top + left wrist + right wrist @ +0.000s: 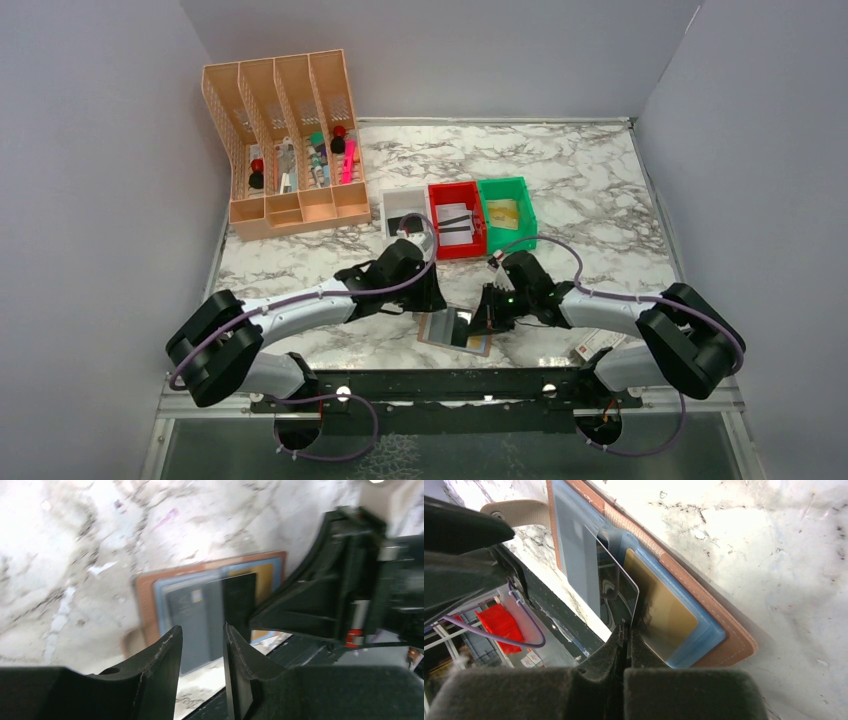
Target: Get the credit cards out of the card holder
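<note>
The card holder (440,328) lies open near the table's front edge, brown outside with pale blue inner faces (729,635). My right gripper (626,630) is shut on the lower edge of a dark credit card (616,587), which stands tilted up over the holder's middle. A tan-gold card (664,610) lies flat in the right pocket. A dark grey card (185,610) seems to lie in the left face. My left gripper (202,632) hovers over the holder's left half (147,587), open, with nothing between its fingers. Both grippers (432,298) (487,312) nearly meet above the holder.
White (398,203), red (437,192) and green (523,190) bins stand in a row behind the holder. A peach desk organiser (290,140) with pens is at the back left. The black mounting rail (430,385) runs just in front of the holder.
</note>
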Controlling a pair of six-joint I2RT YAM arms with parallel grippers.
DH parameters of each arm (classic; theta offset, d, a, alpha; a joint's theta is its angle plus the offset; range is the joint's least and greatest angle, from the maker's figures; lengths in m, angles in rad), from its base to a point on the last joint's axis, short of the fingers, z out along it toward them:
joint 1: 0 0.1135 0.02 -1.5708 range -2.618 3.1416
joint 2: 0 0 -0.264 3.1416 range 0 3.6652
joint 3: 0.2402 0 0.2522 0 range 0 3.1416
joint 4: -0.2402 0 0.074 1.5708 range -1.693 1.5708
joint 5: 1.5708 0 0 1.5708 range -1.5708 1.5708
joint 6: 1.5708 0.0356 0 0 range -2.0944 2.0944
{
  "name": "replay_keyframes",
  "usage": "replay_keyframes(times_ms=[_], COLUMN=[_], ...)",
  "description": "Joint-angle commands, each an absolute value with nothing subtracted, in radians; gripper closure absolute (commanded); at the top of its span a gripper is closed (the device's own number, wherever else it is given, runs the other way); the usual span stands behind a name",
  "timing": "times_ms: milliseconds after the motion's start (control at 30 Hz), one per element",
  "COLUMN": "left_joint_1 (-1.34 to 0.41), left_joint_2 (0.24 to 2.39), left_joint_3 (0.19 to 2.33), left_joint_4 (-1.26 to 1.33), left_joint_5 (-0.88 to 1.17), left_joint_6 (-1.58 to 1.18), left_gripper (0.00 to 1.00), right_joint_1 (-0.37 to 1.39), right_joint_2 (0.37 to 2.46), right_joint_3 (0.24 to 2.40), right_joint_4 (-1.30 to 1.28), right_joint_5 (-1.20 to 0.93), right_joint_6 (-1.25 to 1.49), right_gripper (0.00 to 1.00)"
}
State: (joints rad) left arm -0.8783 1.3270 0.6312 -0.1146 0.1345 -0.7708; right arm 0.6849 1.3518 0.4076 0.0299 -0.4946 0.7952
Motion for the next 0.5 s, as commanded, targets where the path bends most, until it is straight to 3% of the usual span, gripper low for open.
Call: replay_keyframes(times_ms=[0, 333, 467], left_joint_1=[-0.886, -0.943, -0.956], left_joint_2=[1.338, 1.509, 1.523], left_joint_3=[0.663, 0.638, 0.639], left_joint_4=[-0.014, -0.033, -0.076], left_joint_5=[0.227, 0.229, 0.201], left_joint_6=[-0.731, -0.796, -0.796], left_gripper=[0.61, 0.69, 0.74], right_joint_1=[0.679, 0.678, 0.677], right_joint_2=[1.383, 1.386, 1.404], right_joint_3=[0.415, 0.392, 0.372], right_joint_4=[0.015, 0.079, 0.155], right_joint_5=[-0.442, -0.439, -0.466], right_joint_6=[0.769, 0.806, 0.852], right_gripper=[0.99, 0.98, 0.92])
